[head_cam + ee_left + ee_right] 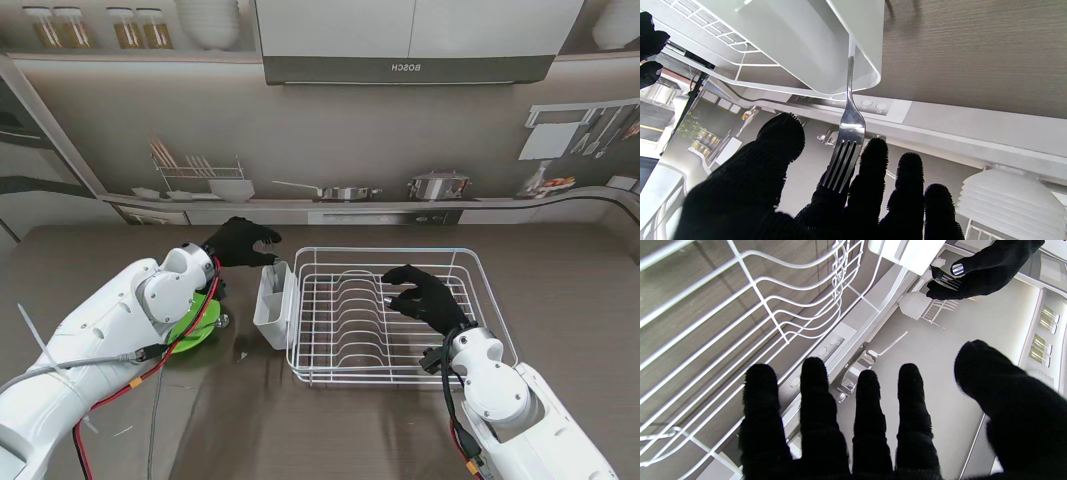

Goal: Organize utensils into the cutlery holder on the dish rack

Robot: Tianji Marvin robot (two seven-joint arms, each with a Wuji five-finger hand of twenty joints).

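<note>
Your left hand [240, 242] sits over the far end of the cutlery holder [272, 305], the white plastic bin hung on the left side of the dish rack [395, 312]. It is open by a fork [846, 140]: in the left wrist view the tines rest against the fingers [873, 166], thumb off to the side and spread, so there is no grip on it. The fork's handle runs away from the hand and its end goes in past the holder's rim [870, 76]; how deep it sits you can't tell, the wall hides it. The right wrist view confirms it from the other side: the left hand [987, 270] is open by the fork [945, 280] right beside the holder's corner [907, 250].

Your right hand [425, 298] hovers over the right-middle of the dish rack, above the plate slots, fingers spread and holding nothing. In its wrist view all four fingers [813, 396] and thumb are splayed apart with the rack wires [766, 306] beyond them, not touching.

A green plate [195, 328] lies on the counter [100, 250] under your left forearm, left of the holder, mostly hidden by the arm. Fork and right hand are well apart, with the rack's left half between them.
</note>
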